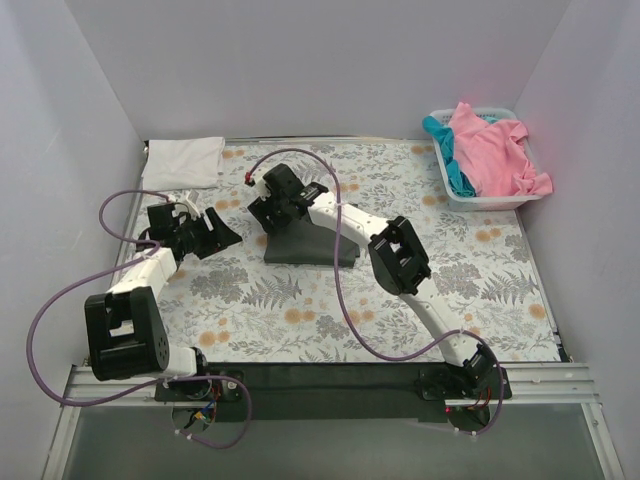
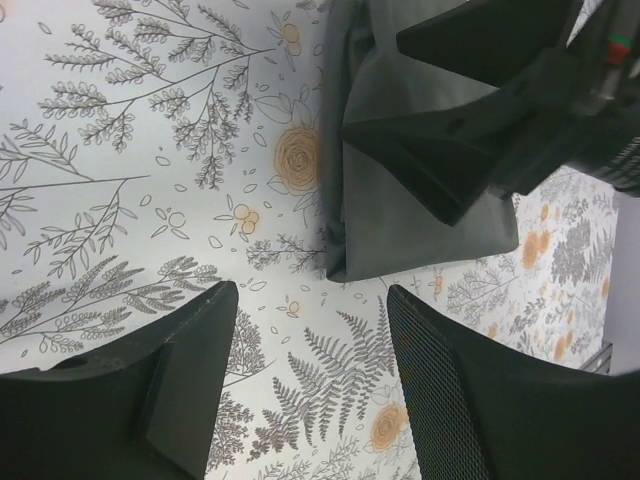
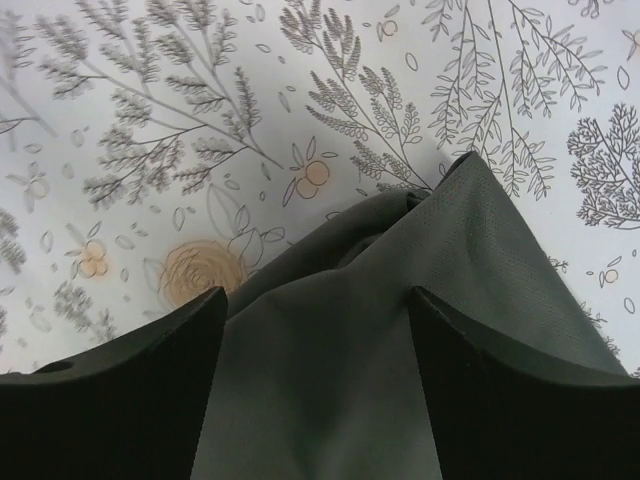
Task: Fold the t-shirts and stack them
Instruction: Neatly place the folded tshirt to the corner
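The dark charcoal grey t-shirt is seen folded into a compact slab near the middle of the table, on the floral table cloth. In the right wrist view one corner of it is shown pointed and slightly rumpled, with an inner layer of cloth visible at the fold. In the left wrist view a straight folded edge of it is laid flat on the floral print.

The right end effector is held over the far left part of this shirt. Its fingers are spread apart, with grey cloth seen below the gap and nothing clamped. The left end effector is placed just beside the shirt on its left, over bare table cloth. Its fingers are likewise parted, and only the print is seen between them (no cloth is gripped).

A white t-shirt is laid folded at the far left corner of the table, well apart from the grey one.

At the far right a white plastic basket is set. It is filled by a crumpled pink t-shirt, spilled over the right rim, and a teal t-shirt is tucked beneath it on the left side.
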`<state>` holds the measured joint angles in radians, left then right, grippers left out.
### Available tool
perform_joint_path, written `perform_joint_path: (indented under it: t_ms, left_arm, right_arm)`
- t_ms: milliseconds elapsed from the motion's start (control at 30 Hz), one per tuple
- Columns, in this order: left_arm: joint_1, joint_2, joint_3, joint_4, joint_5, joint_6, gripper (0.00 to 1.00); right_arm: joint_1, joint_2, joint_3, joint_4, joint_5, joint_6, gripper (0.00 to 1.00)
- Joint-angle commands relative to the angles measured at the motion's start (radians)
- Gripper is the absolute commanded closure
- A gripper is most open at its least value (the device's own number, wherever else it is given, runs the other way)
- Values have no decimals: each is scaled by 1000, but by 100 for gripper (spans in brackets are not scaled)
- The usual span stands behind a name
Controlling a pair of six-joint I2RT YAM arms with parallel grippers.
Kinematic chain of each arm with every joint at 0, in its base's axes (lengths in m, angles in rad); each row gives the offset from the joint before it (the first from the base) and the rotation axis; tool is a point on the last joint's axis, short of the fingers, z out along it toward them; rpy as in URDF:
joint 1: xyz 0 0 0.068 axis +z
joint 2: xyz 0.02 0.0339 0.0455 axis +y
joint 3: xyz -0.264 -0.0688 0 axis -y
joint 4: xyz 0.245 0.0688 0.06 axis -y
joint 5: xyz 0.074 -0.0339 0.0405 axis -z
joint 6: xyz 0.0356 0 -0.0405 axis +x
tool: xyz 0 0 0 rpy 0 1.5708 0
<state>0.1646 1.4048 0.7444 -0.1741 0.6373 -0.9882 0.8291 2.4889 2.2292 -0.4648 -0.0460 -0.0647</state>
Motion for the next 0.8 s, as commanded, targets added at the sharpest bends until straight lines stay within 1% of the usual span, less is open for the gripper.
perform_joint_path:
  t_ms: [0,33,100,167,467,533,567,600,633,667,767]
  left_arm:
    - [7,-72,-25,19,-63,5,43]
    - [6,-75,-27,18,-64,9,43]
    - [6,-73,-28,22,-68,14,43]
    - [4,-63,-30,31,-73,14,43]
    - [6,-6,-31,74,-76,19,42]
    - [6,14,-25,78,-76,16,42]
    - [6,19,-25,84,-73,14,42]
    - [7,25,-27,84,-65,16,42]
    - [6,31,-36,93,-54,17,42]
    - [6,33,-43,102,-45,22,42]
    - [-3,60,-80,160,27,29,41]
  right_arm:
    - [25,-2,43,113,167,29,36]
    - [28,4,41,117,190,29,37]
    - [36,22,32,126,218,22,45]
    - [39,33,27,129,213,23,48]
    - [47,91,4,143,229,48,46]
    - [47,108,4,144,230,48,58]
    - [47,111,4,143,235,48,65]
    - [45,110,3,143,238,49,81]
    - [45,105,3,143,233,51,87]
    - [44,97,-6,141,212,54,98]
    - [35,30,-46,140,141,84,99]
